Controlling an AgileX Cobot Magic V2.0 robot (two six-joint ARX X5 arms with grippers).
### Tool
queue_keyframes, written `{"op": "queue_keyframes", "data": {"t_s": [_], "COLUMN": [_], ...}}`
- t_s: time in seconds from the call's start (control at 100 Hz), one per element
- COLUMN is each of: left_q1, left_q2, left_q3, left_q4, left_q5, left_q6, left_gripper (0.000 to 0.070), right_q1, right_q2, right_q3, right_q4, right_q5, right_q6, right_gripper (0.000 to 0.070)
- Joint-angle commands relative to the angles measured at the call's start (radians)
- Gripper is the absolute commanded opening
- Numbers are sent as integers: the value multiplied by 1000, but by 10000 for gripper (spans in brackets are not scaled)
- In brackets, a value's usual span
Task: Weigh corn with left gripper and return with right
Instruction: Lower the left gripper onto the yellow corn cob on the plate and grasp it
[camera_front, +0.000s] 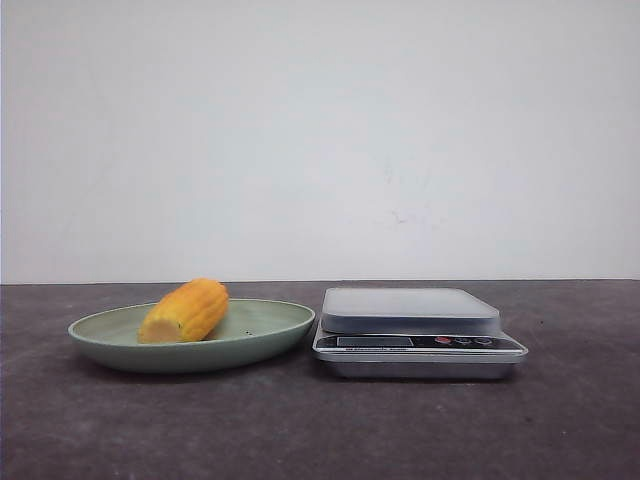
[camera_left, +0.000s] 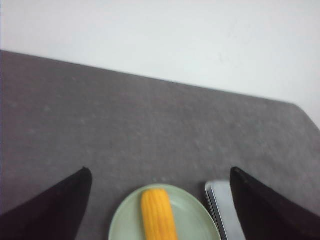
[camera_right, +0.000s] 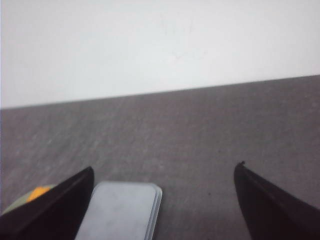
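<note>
The corn (camera_front: 186, 310) is a short yellow-orange cob lying on a pale green plate (camera_front: 270, 325) at the left of the dark table. It also shows in the left wrist view (camera_left: 158, 216), between the spread black fingers. My left gripper (camera_left: 159, 172) is open and empty, well above and in front of the plate. A silver kitchen scale (camera_front: 412, 330) stands just right of the plate, its platform bare. My right gripper (camera_right: 164, 169) is open and empty, above and in front of the scale (camera_right: 122, 212). Neither gripper shows in the front view.
The dark grey table (camera_front: 320, 430) runs back to a plain white wall. The scale's edge (camera_left: 220, 210) shows beside the plate (camera_left: 192, 220) in the left wrist view. A sliver of corn and plate (camera_right: 35, 194) shows in the right wrist view.
</note>
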Motion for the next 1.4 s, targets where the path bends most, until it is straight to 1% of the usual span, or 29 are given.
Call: {"op": "queue_keyframes", "data": {"t_s": [0.0, 0.06, 0.15, 0.25, 0.42, 0.47, 0.59, 0.7, 0.9, 0.98, 1.04, 1.07, 1.13, 1.22, 1.24, 1.26, 1.3, 1.31, 1.33, 1.35, 1.39], "left_q1": [-35, -82, -156, -211, -252, -257, -259, -269, -298, -305, -310, -311, -314, -319, -319, -319, -319, -319, -319, -319, -320], "left_q2": [34, 75, 150, 254, 447, 497, 602, 674, 771, 800, 818, 822, 827, 827, 827, 826, 826, 826, 826, 826, 823], "left_q3": [23, 23, 23, 23, 23, 23, 23, 23, 23, 23, 23, 23, 23, 23, 23, 23, 23, 23, 23, 23, 23], "left_q4": [14, 23, 32, 56, 108, 114, 137, 147, 163, 163, 158, 156, 153, 155, 155, 154, 150, 148, 146, 143, 135], "left_q5": [-3, -27, -95, -138, -151, -167, -167, -167, -168, -169, -168, -169, -169, -178, -182, -187, -190, -192, -195, -198, -202], "left_q6": [25, 37, 54, 65, 66, 65, 54, 35, 36, 34, 31, 30, 24, 13, 14, 14, 14, 13, 13, 13, 12], "left_gripper": [550, 548, 548, 544, 543, 543, 543, 543, 543, 531, 466, 451, 396, 287, 244, 180, 0, 0, 22, 10, 11], "right_q1": [13, 26, 46, 65, 85, 88, 88, 88, 88, 88, 88, 88, 88, 88, 88, 88, 88, 88, 88, 88, 88], "right_q2": [17, 30, 47, 61, 65, 65, 65, 65, 65, 65, 65, 65, 65, 65, 65, 65, 65, 65, 65, 65, 65], "right_q3": [40, 61, 92, 117, 125, 125, 125, 125, 125, 125, 125, 125, 125, 125, 125, 125, 125, 125, 125, 125, 125], "right_q4": [-14, -29, -53, -70, -77, -85, -100, -100, -100, -100, -103, -105, -113, -124, -125, -125, -124, -124, -123, -123, -123], "right_q5": [-3, -4, -4, -3, -2, -2, -2, -2, -2, -2, -2, -2, -2, -2, -2, -2, -2, -2, -2, -2, -2], "right_q6": [-39, -49, -54, -54, -54, -54, -56, -56, -56, -56, -56, -56, -56, -56, -56, -56, -56, -56, -56, -56, -56], "right_gripper": [574, 574, 574, 573, 573, 573, 573, 573, 573, 572, 569, 556, 543, 543, 543, 543, 543, 543, 543, 542, 543]}}
